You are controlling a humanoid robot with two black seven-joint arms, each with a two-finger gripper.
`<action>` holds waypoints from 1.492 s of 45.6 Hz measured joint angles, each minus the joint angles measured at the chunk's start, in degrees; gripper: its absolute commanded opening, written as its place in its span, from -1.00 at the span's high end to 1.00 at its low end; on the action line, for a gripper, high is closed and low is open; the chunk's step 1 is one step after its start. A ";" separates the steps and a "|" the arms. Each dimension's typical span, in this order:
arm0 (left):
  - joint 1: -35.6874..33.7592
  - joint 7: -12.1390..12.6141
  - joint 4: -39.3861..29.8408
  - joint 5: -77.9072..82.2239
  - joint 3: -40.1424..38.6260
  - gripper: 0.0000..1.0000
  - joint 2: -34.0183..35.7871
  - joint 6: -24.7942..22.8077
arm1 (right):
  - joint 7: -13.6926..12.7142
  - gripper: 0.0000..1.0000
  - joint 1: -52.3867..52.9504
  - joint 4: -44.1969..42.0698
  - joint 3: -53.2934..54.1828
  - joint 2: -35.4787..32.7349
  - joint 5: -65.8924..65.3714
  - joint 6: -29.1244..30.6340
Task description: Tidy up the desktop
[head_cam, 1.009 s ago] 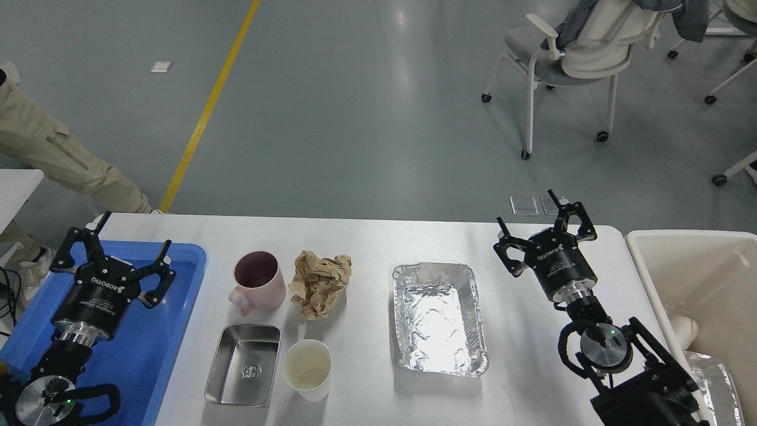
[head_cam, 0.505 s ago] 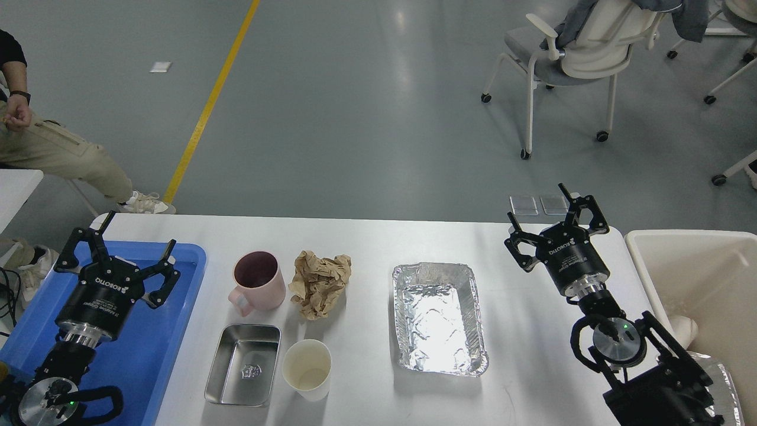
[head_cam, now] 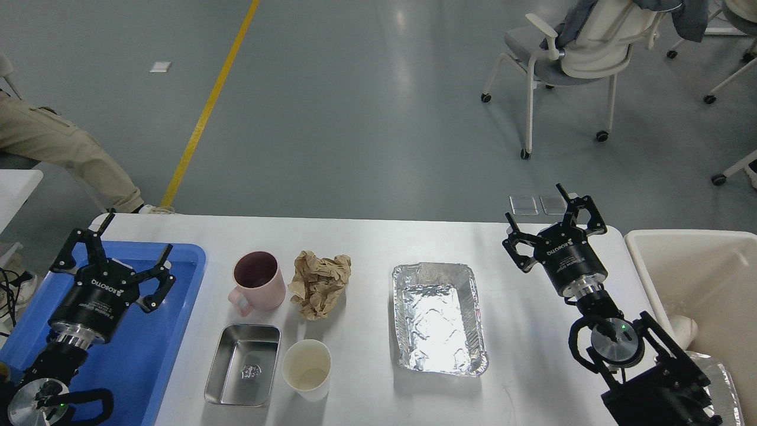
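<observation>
Head view right now: the big white matte desktop with rounded corners [head_cam: 366,248] fills the lower half of the picture, right in front of me, and it's not tidy yet. Five loose things sit on it: a pink ceramic mug [head_cam: 256,281], a crumpled wad of brown paper [head_cam: 319,283] just beside the mug, a small rectangular steel tray [head_cam: 243,364] in front of the mug, a white paper cup [head_cam: 306,368] next to that, and a crinkly aluminium foil pan [head_cam: 439,318] off on its own toward the middle-right.

What's changed in the last second? Honestly not much. None of those five items has budged. My right gripper [head_cam: 552,218] slid a bit toward the far right corner of the table, then drifted back slightly, and it hovers over bare tabletop with its fingers spread and nothing between them. My left gripper [head_cam: 111,243] barely shifted; it hangs over the blue plastic tray [head_cam: 188,278] at the left edge, fingers also spread and empty.

So my read is that the clearing hasn't really started, or I'm between picks. The beige plastic bin [head_cam: 650,260] sits off the right end; it looks like the place for trash, but that's a guess.
</observation>
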 measured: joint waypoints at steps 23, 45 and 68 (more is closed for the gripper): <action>9.31 1.62 -11.89 0.15 -0.78 -0.95 13.26 3.13 | 0.09 -1.00 -0.34 0.11 -0.74 1.55 0.00 -0.01; 21.99 3.85 -13.64 0.28 -0.13 -0.95 44.82 5.15 | 0.10 -1.00 -0.56 0.11 -1.88 2.37 0.08 0.19; 25.08 3.49 -11.60 26.46 -3.61 -0.95 53.92 5.18 | 0.10 -1.00 -0.87 0.01 -2.12 1.87 0.00 -0.02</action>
